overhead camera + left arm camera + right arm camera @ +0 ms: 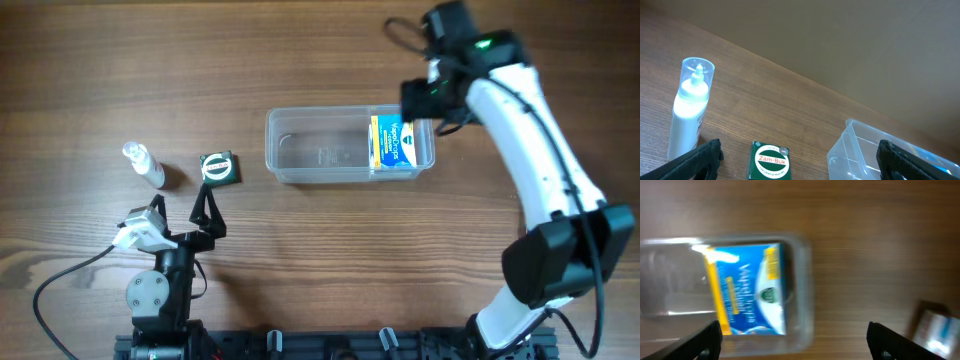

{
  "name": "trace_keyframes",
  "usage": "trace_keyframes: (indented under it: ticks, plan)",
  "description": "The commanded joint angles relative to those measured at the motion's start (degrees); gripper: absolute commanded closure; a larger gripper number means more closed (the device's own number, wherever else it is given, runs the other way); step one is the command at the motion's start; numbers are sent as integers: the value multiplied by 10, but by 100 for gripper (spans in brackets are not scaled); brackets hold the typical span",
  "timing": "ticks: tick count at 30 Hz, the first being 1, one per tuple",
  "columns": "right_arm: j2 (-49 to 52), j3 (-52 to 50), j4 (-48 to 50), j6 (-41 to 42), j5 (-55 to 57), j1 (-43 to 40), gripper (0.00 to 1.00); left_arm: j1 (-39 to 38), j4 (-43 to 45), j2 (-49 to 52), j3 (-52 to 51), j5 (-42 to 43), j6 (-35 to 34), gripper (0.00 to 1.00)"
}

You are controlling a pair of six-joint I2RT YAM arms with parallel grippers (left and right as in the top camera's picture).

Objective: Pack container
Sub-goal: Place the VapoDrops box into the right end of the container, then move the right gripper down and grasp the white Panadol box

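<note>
The clear plastic container [320,150] lies at the table's middle. A blue and yellow box [393,143] lies flat inside its right end. My right gripper [425,103] is open and empty, just above that end; in the right wrist view its fingers [795,342] frame the box [747,290] and the container's end wall [802,295]. My left gripper [182,208] is open and empty at the front left. A green Zam-Buk box [218,167] lies ahead of it, between its fingers [799,159] in the left wrist view [770,161].
A small clear bottle [145,165] with white contents stands left of the green box, also in the left wrist view [687,115]. The container's left corner [860,147] shows there. A blurred blue and white object [935,330] lies at the right wrist view's right edge.
</note>
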Motion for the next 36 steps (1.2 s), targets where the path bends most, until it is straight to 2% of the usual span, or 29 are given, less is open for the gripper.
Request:
trace_keyframes:
  ticks: [1,6,9,11,15,19,22,25,27,30,36]
  plan:
    - [-8,21,-28,9,25,-60,4,-3,-3,-3,-2,1,-3,0]
    - [-8,21,-95,17,25,-170,3,-3,-3,-3,-2,1,-3,0]
    - [-8,11,-181,17,25,-228,3,-3,-3,-3,-2,1,-3,0]
    - [-9,-5,-182,17,20,-251,2,-3,-3,-3,-2,1,-3,0]
    - [-9,-72,-181,-45,20,-300,1,-3,-3,-3,-2,1,-3,0]
    - [-9,-151,-117,-78,14,-363,1,-3,-3,-3,-2,1,-3,0]
    - [-9,-223,-33,-123,14,-394,2,-3,-3,-3,-2,1,-3,0]
    - [-9,-292,57,-164,14,-397,1,-3,-3,-3,-2,1,-3,0]
    - [-8,-319,98,-179,14,-397,1,-3,-3,-3,-2,1,-3,0]
    - [-8,-352,160,-246,14,-397,1,-3,-3,-3,-2,1,-3,0]
    - [-7,-412,256,-298,11,-398,0,-3,-3,-3,-2,1,-3,0]
